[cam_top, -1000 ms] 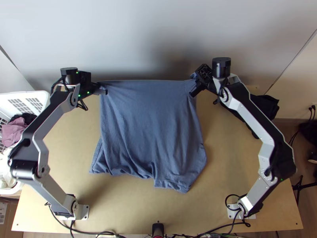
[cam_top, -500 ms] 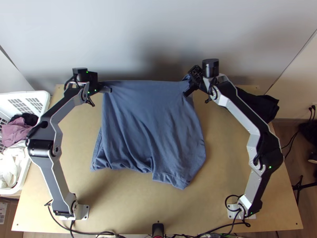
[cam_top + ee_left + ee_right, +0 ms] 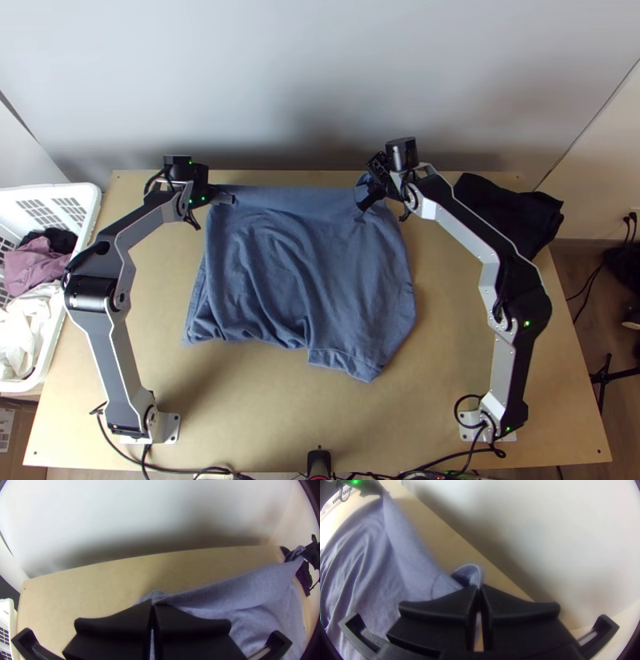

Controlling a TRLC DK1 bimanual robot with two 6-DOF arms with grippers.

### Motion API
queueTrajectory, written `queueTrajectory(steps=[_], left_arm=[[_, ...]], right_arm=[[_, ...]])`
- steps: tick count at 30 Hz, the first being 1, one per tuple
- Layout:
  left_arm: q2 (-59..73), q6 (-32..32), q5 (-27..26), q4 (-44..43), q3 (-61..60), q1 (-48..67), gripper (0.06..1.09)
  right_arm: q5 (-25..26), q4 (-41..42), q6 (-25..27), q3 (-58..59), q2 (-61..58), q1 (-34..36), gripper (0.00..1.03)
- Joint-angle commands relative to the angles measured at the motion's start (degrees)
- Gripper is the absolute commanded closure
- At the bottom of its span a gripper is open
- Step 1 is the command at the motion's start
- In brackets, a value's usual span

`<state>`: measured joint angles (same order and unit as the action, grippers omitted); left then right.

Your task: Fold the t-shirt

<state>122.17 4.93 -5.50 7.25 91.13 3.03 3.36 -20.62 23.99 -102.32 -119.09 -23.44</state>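
Observation:
In the top view the blue t-shirt (image 3: 312,280) lies wrinkled on the table, its far edge raised and stretched between the grippers. My left gripper (image 3: 226,198) is shut on its far left corner; my right gripper (image 3: 365,205) is shut on the far right part, where a bit of cloth bunches behind the fingers. In the left wrist view the left gripper (image 3: 152,605) pinches the t-shirt (image 3: 233,590), which slopes up toward the other arm. In the right wrist view the right gripper (image 3: 479,590) pinches the t-shirt (image 3: 410,563) beside a curled flap.
A black cloth (image 3: 512,212) lies at the table's far right corner. To the left stands a white basket (image 3: 48,352) holding pink, dark and white cloths. A pale wall (image 3: 320,80) rises behind the table (image 3: 264,408), whose bare wood shows along the near side.
Both grippers have come nearer the table's near side with the far edge; the left also went right, the right also left. The held edge now sags, with more wrinkles below it.

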Motion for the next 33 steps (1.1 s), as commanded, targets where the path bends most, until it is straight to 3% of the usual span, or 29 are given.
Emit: queueTrajectory(steps=[1, 5, 6, 8, 9, 10, 11, 14, 17, 22, 33], left_arm=[[0.0, 0.0, -0.4, -0.1, -0.6, 0.4, 1.05], [0.1, -0.9, -0.4, 0.2, 0.4, 0.4, 1.02], [-0.5, -1.7, -0.5, 1.2, 1.0, 0.3, 0.88], [-3.2, -3.3, -1.3, 4.8, 2.0, 0.3, 0.46], [-5.2, -4.0, -2.3, 7.1, 2.3, 0.4, 0.38], [-7.5, -4.5, -3.3, 9.4, 2.3, 0.4, 0.36], [-10.1, -4.7, -4.9, 12.4, 2.2, 0.6, 0.34], [-18.3, -4.2, -9.8, 22.0, 0.4, 0.8, 0.32], [-25.8, 0.1, -11.2, 31.3, -4.8, 1.1, 0.26], [-39.7, 5.4, -11.2, 37.1, -17.0, -0.7, 0.25], [-54.8, 13.5, -10.9, 48.7, -32.5, -2.3, 0.25]], right_arm=[[-0.1, 0.1, -1.2, -0.5, -1.8, 0.5, 1.00], [-0.5, 0.0, -1.6, -0.5, -1.3, 0.5, 1.00], [-0.5, -0.3, -2.3, -0.7, -0.7, 0.6, 0.92], [-1.5, -1.5, -3.9, -0.7, 1.7, 0.8, 0.54], [-1.9, -2.7, -4.4, -0.8, 3.2, 0.8, 0.32], [-2.2, -4.1, -4.4, -0.9, 4.7, 0.7, 0.12], [-2.8, -5.6, -4.3, -0.9, 6.2, 0.5, 0.04], [-3.8, -8.4, -4.0, -0.6, 11.2, 0.5, 0.04], [-4.1, -11.6, -3.9, -0.5, 15.9, 0.8, 0.04], [-4.4, -18.6, -4.0, 2.9, 23.0, 1.7, 0.04], [-4.4, -18.8, -5.1, 19.5, 38.0, 2.5, 0.04]])
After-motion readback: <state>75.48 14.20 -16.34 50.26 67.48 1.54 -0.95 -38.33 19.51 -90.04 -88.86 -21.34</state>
